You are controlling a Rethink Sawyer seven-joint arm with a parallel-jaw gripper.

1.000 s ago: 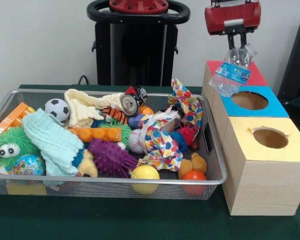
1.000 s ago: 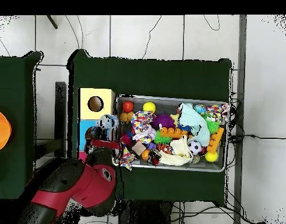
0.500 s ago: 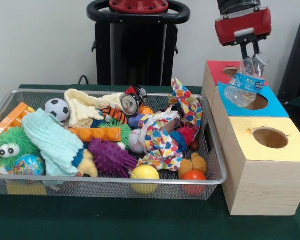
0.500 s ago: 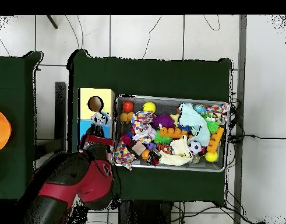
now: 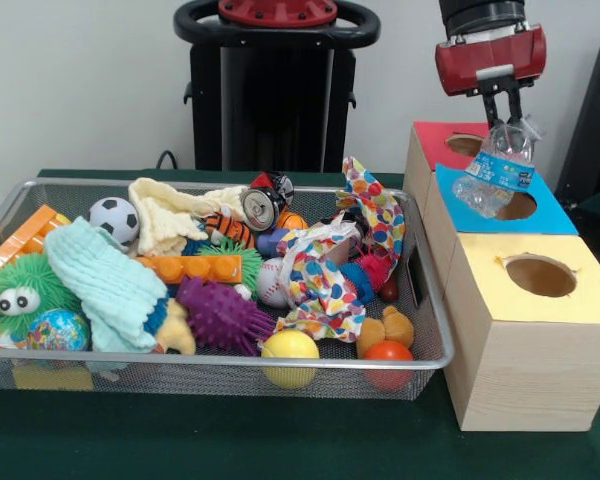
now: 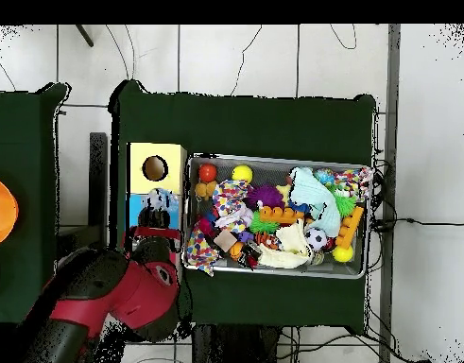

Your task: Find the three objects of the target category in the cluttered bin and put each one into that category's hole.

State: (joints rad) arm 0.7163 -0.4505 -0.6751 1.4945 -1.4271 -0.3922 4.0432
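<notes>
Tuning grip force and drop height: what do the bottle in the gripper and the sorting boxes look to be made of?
The bottle, held by the gripper, looks like thin clear plastic: see-through, creased and dented, with a blue printed label. The boxes look like pale wood or wood-grain board: the sides show grain. Their tops are matte, perhaps coloured paper; the yellow top's hole has ragged edges.

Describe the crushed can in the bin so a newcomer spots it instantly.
Start at the wire mesh bin and look to the middle of its far rim. There, beside the cream cloth, lies the soda can, the only shiny metal thing, its round silver top facing the camera.
</notes>
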